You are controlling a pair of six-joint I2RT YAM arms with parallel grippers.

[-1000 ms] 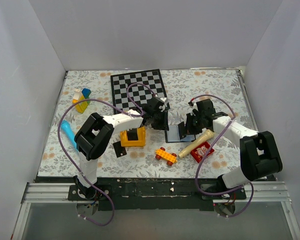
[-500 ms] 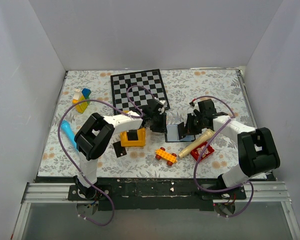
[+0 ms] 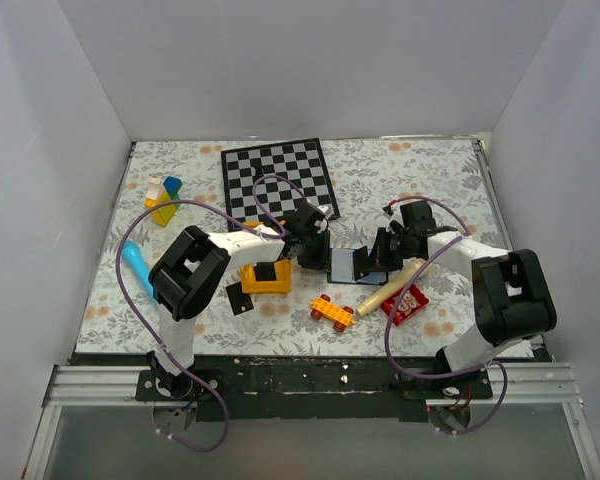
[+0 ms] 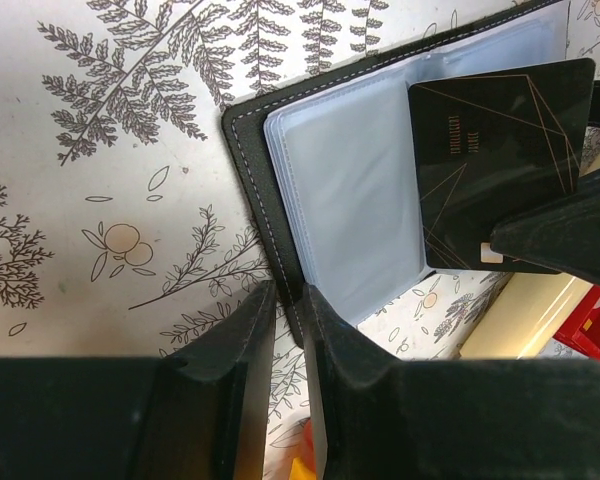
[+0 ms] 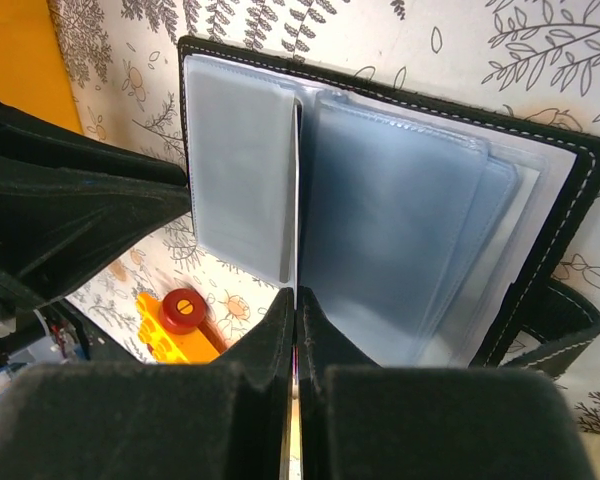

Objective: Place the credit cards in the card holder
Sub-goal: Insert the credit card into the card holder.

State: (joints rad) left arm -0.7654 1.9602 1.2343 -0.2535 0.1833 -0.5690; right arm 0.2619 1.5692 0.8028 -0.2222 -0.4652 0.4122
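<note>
2 arms of the same build: the left arm [image 3: 242, 240] and the right arm [image 3: 462, 257] each have white tube-like links joined by chunky black joint housings with open cut-outs. A thin purple cable [image 3: 120, 260] runs along each arm, bulging out at 9 o'clock of the left one. The left gripper [image 4: 288, 320] and the right gripper [image 5: 295, 330] each carry 2 matte black, wedge-shaped fingers, faintly grainy up close
</note>
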